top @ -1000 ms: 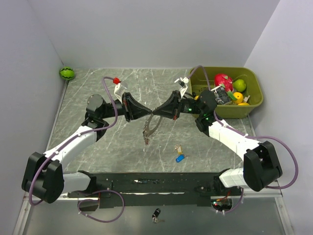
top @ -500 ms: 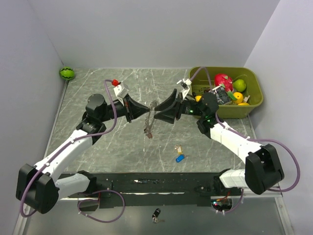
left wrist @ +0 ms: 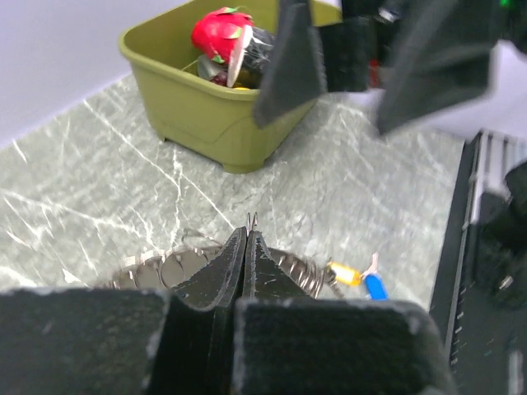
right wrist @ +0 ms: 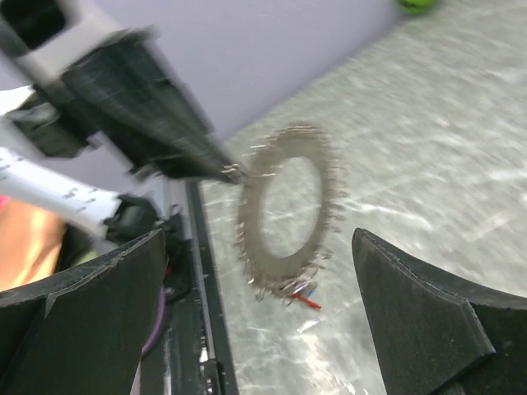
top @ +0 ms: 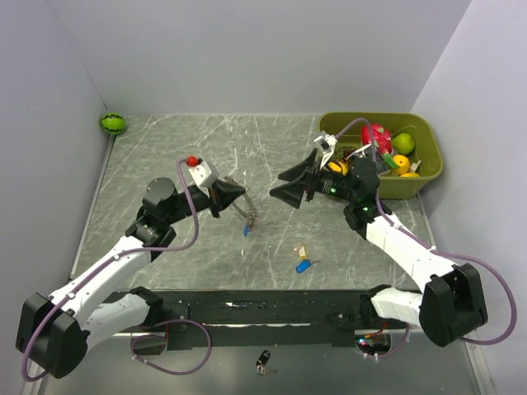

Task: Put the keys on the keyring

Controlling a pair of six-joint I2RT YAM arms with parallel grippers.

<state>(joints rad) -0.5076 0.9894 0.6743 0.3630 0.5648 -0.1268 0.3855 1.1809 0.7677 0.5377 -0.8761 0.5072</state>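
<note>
The keyring (top: 244, 211), a grey toothed ring, hangs from my left gripper (top: 240, 192), which is shut on its upper edge. Small red and blue keys (right wrist: 305, 295) dangle at the ring's bottom, where a blue key (top: 245, 231) shows from above. In the right wrist view the keyring (right wrist: 284, 212) hangs between my wide-apart fingers and some way in front of them. My right gripper (top: 278, 185) is open, just right of the ring and not touching it. A tan key (top: 300, 248) and a blue key (top: 304, 266) lie loose on the table. In the left wrist view the left gripper (left wrist: 249, 224) is shut over the keyring (left wrist: 298, 269).
An olive bin (top: 428, 169) of toy fruit stands at the back right, close behind the right arm. A green ball (top: 114, 123) sits in the back left corner. A small black fob (top: 263, 360) lies in front of the black base strip (top: 263, 306).
The right gripper has opened, let go of the ring and drawn back to the right. The left gripper has held the ring roughly in place.
</note>
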